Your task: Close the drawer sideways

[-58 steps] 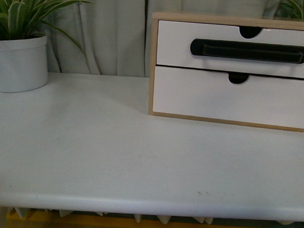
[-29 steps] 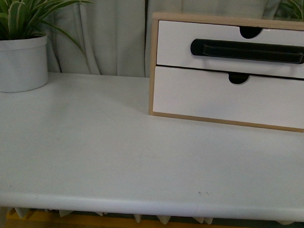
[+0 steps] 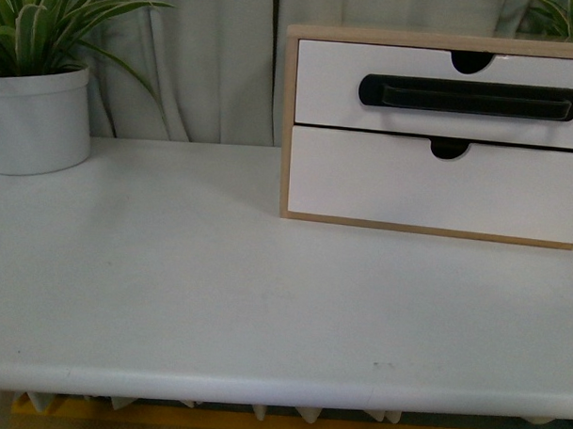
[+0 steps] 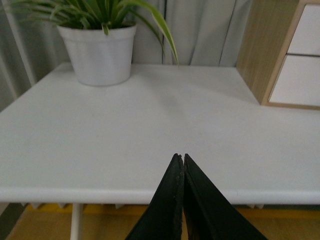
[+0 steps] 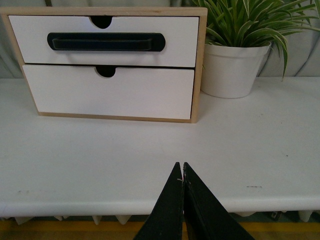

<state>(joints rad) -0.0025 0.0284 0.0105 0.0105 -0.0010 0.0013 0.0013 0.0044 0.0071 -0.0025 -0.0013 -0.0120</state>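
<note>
The drawer (image 3: pixel 329 84) with a long black bar handle (image 3: pixel 469 96) and a semicircular notch is the upper one in a light wood frame (image 3: pixel 289 120) at the back right of the white table. It also shows in the right wrist view (image 5: pixel 180 37), its front flush with the frame. The frame's wood side shows in the left wrist view (image 4: pixel 262 50). My left gripper (image 4: pixel 180 157) is shut and empty over the table's near edge. My right gripper (image 5: pixel 181 166) is shut and empty near the front edge, well short of the drawer. Neither arm shows in the front view.
A plain white lower drawer (image 3: pixel 438 187) sits under the handled one. A white pot with a striped plant (image 3: pixel 38 116) stands at the back left. Another potted plant (image 5: pixel 232 67) stands right of the frame. Curtains (image 3: pixel 207 70) hang behind the table (image 3: pixel 218 287).
</note>
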